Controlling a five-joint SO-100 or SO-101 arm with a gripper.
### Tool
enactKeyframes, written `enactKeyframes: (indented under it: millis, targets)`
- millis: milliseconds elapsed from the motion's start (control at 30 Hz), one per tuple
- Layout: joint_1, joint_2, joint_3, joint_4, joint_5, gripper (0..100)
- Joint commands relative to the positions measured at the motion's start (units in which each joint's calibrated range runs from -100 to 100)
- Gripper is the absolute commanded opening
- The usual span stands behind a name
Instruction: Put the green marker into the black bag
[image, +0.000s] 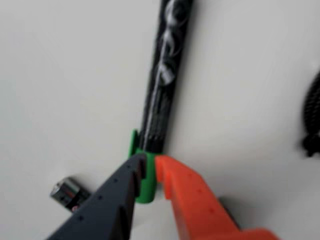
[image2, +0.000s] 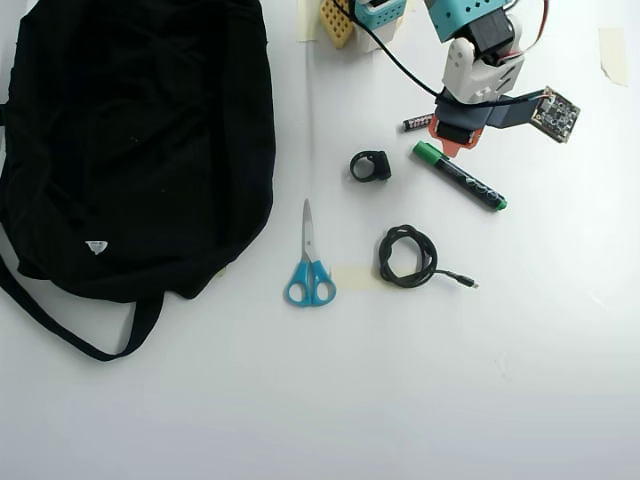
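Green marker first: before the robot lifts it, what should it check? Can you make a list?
1. Gripper fingers on either side of the green marker cap: ok.
2. Fingers squeezing the cap firmly: cannot tell.
3. Battery clear of the fingers: ok.
4. Marker lying flat on the table: ok.
5. Black bag in view, far left in the overhead view: ok.
6. Bag opening ready: cannot tell.

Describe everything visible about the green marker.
The green marker is a thick pen with a glossy black barrel bearing white print, a bright green cap and a small green end tip. It lies flat on the white table, slanting down to the right in the overhead view. The gripper brackets its cap, one dark finger and one orange finger on either side.
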Motion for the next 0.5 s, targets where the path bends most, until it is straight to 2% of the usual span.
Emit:
enactKeyframes:
  millis: [0,467]
  targets:
    - [-0.9,-0.3,-3.9,0.0,0.5,2]
    - [-2.4,4.4,-5.2,-6.4,-0.1,2]
